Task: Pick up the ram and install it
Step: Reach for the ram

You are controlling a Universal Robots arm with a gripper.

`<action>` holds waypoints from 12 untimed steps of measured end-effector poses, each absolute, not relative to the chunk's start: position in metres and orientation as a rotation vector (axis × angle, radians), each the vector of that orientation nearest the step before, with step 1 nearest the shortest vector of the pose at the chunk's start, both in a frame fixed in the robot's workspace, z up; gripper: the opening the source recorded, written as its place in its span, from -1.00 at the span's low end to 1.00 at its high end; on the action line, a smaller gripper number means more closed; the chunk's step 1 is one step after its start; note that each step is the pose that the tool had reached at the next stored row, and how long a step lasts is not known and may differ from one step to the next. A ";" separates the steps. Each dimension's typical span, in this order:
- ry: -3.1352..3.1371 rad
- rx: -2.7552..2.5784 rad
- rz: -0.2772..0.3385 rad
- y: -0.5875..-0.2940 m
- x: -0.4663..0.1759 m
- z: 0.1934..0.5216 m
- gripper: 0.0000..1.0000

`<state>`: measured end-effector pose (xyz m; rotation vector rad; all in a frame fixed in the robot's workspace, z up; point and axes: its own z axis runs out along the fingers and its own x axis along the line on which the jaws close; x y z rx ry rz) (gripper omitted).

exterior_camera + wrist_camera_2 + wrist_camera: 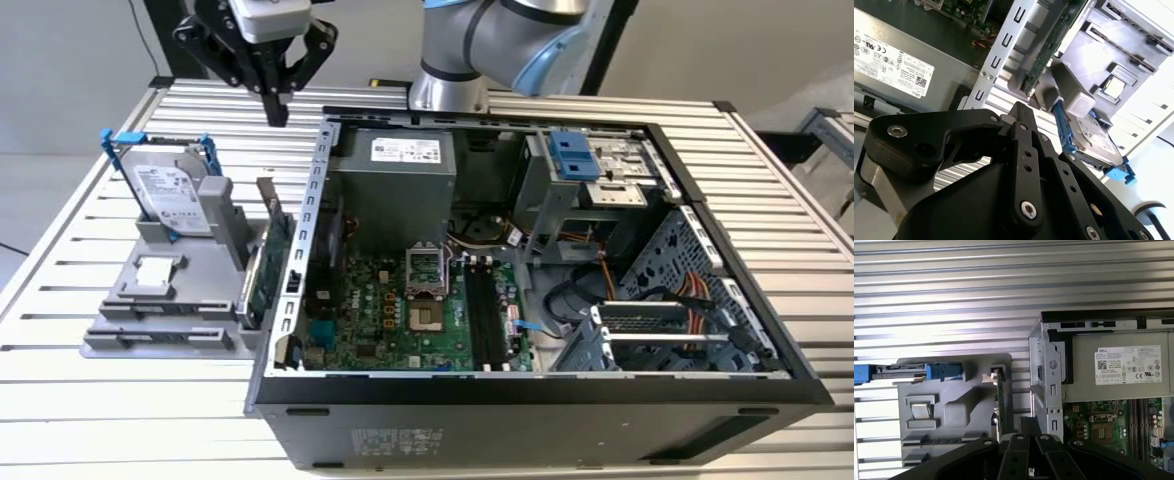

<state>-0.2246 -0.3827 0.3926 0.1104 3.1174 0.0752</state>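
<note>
- Your pincer (278, 112) hangs empty above the table (80, 420), its two black fingers (1023, 117) pressed together with no gap between them and nothing held.
- In the exterior view it sits high near the far corner of the open computer case (534, 388), on the exterior view's left of it, and beyond the far end of the grey holder (160, 335).
- Nearest below it is the far end of that holder, where a hard drive (174, 195) in a blue frame stands upright.
- The ram (255, 285), as best I can judge, is the thin dark stick standing on edge in the long low rests at the holder's near end. It is crosswise to the larger green expansion card (280, 250) and well apart from the pincer.
- Both boards are seen nearly edge-on, so treat their outlines as uncertain.
- The long black slots (483, 320) on the motherboard lie inside the case, well apart from the ram.
- You are at the approach before the pick: nothing is gripped and the ram has not left the holder.
- A grasp calls first for the fingers to part, since closed as they are they cannot go around the stick.
- It also calls for lining the fingers up across the ram's thin top edge, directly over it and square to its length.
- Mind the expansion card: it stands along the case side, off the end of the ram's rests and not alongside the ram.
</note>
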 end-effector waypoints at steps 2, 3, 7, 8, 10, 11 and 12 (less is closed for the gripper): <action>3.117 0.110 0.075 -0.383 -0.228 0.393 -1.00; 3.117 0.110 0.075 -0.383 -0.230 0.393 -1.00; 3.117 0.110 0.075 -0.383 -0.238 0.393 -1.00; 3.117 0.110 0.075 -0.383 -0.239 0.393 -1.00; 3.117 0.110 0.075 -0.383 -0.243 0.393 -1.00; 3.117 0.110 0.075 -0.383 -0.245 0.393 -1.00; 3.117 0.110 0.075 -0.383 -0.247 0.393 -1.00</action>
